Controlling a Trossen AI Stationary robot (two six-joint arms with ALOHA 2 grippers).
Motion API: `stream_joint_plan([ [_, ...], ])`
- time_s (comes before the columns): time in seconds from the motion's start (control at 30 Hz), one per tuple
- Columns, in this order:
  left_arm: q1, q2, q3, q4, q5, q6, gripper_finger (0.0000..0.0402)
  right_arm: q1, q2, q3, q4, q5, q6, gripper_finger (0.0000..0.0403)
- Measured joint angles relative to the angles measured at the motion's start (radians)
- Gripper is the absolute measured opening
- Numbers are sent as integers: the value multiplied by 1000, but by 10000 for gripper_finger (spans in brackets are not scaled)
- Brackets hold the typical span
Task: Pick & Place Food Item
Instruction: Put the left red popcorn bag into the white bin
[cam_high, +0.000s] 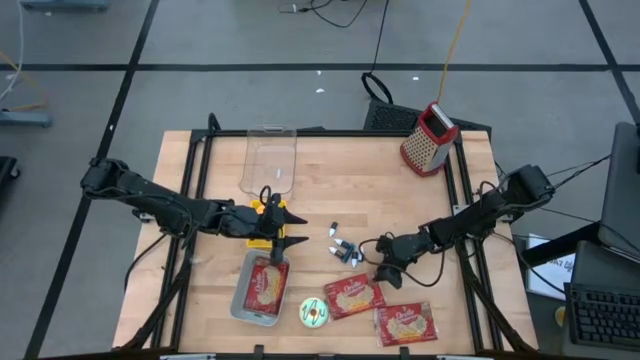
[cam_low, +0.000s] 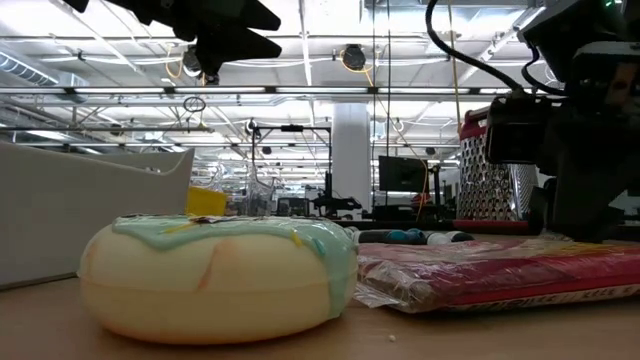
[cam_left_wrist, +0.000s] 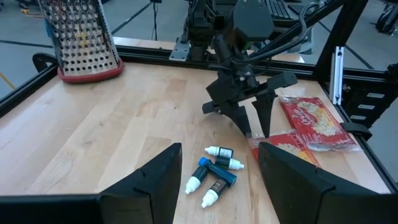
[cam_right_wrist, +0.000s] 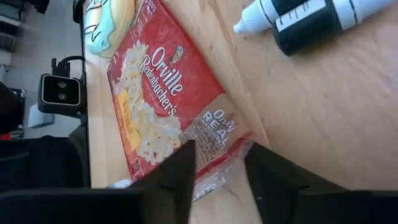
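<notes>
R gripper (cam_right_wrist: 217, 165) sits low at the edge of a glossy red popcorn packet (cam_right_wrist: 163, 106), fingers either side of its crinkled clear end seal w/ a narrow gap; can't tell if they pinch it yet. The packet lies flat on the wood table (cam_high: 330, 170), just under and in front of that gripper. Right wrist view shows the print on the wrapper and the pale plastic donut (cam_right_wrist: 107, 22) past the packet's far end. Beside the gripper: small dropper bottles (cam_high: 345, 249), dark bodies, white caps, lying on their sides.

A 2nd red packet (cam_high: 404, 323) lies flat just beyond the 1st, nearer the table's front edge. Low view gives the donut's rounded shape, mint icing on cream base, which overhead hides.

L gripper (cam_high: 293, 230) hovers released, fingers spread, holding nothing. Below it, a grey plastic bin (cam_high: 238, 300) w/ a 3rd red packet (cam_high: 267, 282) in it. Left wrist view shows the R gripper's dark fingers pointing down at the packet.

Farther off: clear plastic tub (cam_high: 270, 158), rectangular; furthest, a metal box grater (cam_high: 429, 138), perforated faces, red base and handle.
</notes>
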Motion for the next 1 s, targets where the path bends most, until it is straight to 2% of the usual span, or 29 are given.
stream_joint_plan([
  [0.17, 0, 0, 0, 0, 0, 0, 214, -2, 2, -2, -3, 38, -100, 32],
  [0.23, 0, 0, 0, 0, 0, 0, 214, -2, 3, -4, -4, 62, -163, 9],
  [0.43, 0, 0, 0, 0, 0, 0, 214, -24, -69, -5, -7, 133, -258, 1],
  [0.73, 0, 0, 0, 17, 0, -8, 214, -67, -401, -5, -3, 135, -555, 0],
  [1.0, 0, 0, 0, 95, 0, 1, 214, -68, -607, -3, 36, 315, -861, 0],
])
